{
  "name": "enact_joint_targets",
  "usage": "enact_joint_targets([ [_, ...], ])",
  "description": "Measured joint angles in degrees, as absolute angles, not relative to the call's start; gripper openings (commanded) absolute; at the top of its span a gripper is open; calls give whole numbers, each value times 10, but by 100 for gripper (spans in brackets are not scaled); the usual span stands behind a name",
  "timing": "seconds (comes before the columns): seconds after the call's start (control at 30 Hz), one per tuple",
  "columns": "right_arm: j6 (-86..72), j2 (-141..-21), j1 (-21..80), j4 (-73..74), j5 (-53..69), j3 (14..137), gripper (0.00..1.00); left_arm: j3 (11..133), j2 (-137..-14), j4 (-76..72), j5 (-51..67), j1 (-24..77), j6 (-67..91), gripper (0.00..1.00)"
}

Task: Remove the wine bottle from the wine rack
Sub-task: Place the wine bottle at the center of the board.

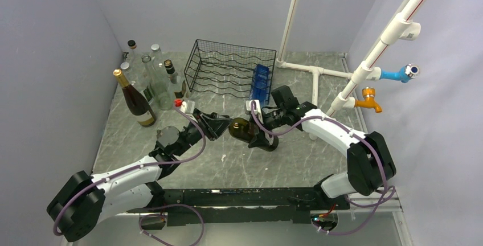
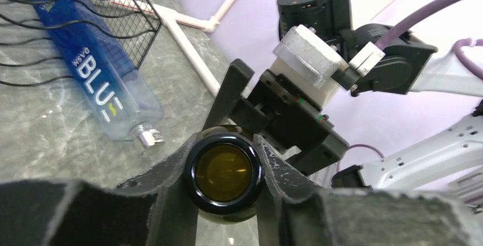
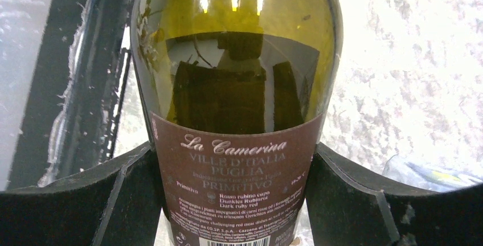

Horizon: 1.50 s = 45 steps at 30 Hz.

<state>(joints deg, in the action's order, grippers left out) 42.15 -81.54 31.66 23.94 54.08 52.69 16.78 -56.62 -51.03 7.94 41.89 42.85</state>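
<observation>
My two arms reach in from the near edge of the table (image 1: 296,158) and meet over its middle. My left hand (image 1: 222,125) has its black fingers pressed against both sides of the open mouth of the wine bottle (image 1: 240,128). Its wrist view looks straight into the dark glass rim, amber inside. My right hand (image 1: 261,135) is clamped round the body at the brown paper label reading La Camerina, legible only from that wrist. The bottle is held at a slant between them, off the black wire wine rack (image 1: 228,66) toward the far edge, where a square blue bottle (image 1: 260,82) lies at its right end. More glass bottles (image 1: 145,83) stand near the far left corner.
</observation>
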Motion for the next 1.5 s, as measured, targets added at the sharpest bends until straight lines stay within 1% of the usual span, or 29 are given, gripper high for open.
enact_joint_targets([
  [0.03, 417, -815, 316, 240, 541, 527, 0, 168, -568, -511, 77, 420, 419, 10],
  [0.07, 412, -815, 314, 241, 541, 527, 0, 168, -570, -510, 77, 420, 416, 0],
  [0.2, 410, -816, 312, 240, 541, 528, 0, 173, -576, -512, 78, 420, 413, 0],
  [0.23, 410, -817, 312, 240, 542, 528, 8, 174, -576, -510, 79, 420, 412, 0],
  [0.27, 410, -817, 312, 240, 542, 528, 20, 175, -576, -508, 79, 420, 412, 0],
  [0.4, 411, -822, 312, 244, 545, 533, 58, 184, -571, -486, 79, 420, 407, 0],
  [0.53, 418, -829, 312, 248, 555, 542, 84, 200, -551, -442, 77, 420, 393, 0],
  [0.63, 423, -829, 312, 248, 566, 547, 93, 213, -532, -406, 77, 420, 378, 0],
  [0.7, 426, -829, 313, 248, 576, 551, 97, 217, -519, -378, 77, 420, 366, 0],
  [0.8, 429, -829, 313, 249, 586, 555, 99, 218, -502, -332, 77, 420, 349, 0],
  [1.03, 437, -829, 313, 266, 597, 565, 99, 232, -446, -223, 61, 421, 308, 0],
  [1.23, 442, -825, 312, 271, 605, 566, 99, 276, -395, -135, 31, 421, 263, 0],
  [1.5, 446, -823, 310, 272, 606, 566, 99, 333, -380, -31, -7, 421, 206, 0],
])
